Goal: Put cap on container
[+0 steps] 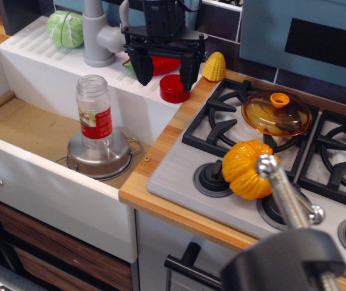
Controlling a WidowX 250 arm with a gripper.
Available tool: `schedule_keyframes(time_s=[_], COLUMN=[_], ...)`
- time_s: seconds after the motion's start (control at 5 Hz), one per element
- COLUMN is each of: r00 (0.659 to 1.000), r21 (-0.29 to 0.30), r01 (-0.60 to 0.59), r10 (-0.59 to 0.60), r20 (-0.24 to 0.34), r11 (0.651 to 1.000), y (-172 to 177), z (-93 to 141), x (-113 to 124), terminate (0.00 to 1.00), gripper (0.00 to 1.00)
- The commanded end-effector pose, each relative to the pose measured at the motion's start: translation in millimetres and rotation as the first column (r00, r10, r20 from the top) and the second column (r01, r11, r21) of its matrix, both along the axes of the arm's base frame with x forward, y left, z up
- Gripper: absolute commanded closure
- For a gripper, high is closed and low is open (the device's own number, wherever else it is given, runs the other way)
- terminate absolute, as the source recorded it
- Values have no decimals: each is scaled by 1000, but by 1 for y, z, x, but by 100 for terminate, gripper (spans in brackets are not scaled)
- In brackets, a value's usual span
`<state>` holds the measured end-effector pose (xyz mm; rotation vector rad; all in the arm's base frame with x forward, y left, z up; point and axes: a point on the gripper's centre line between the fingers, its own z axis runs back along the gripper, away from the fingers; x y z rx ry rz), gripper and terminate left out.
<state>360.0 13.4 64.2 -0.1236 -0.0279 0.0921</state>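
Note:
The cap [173, 88] is a small round red disc lying on the white sink ledge next to the wooden counter edge. My gripper [164, 73] hangs just above and behind it, open and empty, with its two black fingers spread to either side. The container [94, 111], a clear jar with a red-and-white label and an open threaded neck, stands upright on an upturned steel pot [100, 157] in the sink, to the left of and below the cap.
A red pepper [162, 64] lies behind the gripper. A grey faucet [98, 36] and a green cabbage [65, 28] stand at the back left. A yellow corn [214, 66], an amber glass lid [276, 113] and an orange pumpkin [246, 170] sit around the stove. A metal clamp [288, 200] blocks the front right.

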Motion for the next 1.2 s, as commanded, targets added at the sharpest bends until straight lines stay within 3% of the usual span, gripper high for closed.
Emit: schedule_keyframes(time_s=[0.0, 0.4, 0.8, 1.0], r00=[1000, 1000, 999, 999], r21=[0, -38, -38, -74], r01=[0, 17, 31, 21], r10=[0, -18, -30, -19], r20=[0, -10, 31, 32], r11=[1000, 999, 999, 997], y=[0, 36, 44, 35], z=[0, 13, 1, -3], x=[0, 47, 59, 65], terminate=[0, 0, 0, 0], gripper=[0, 0, 0, 0])
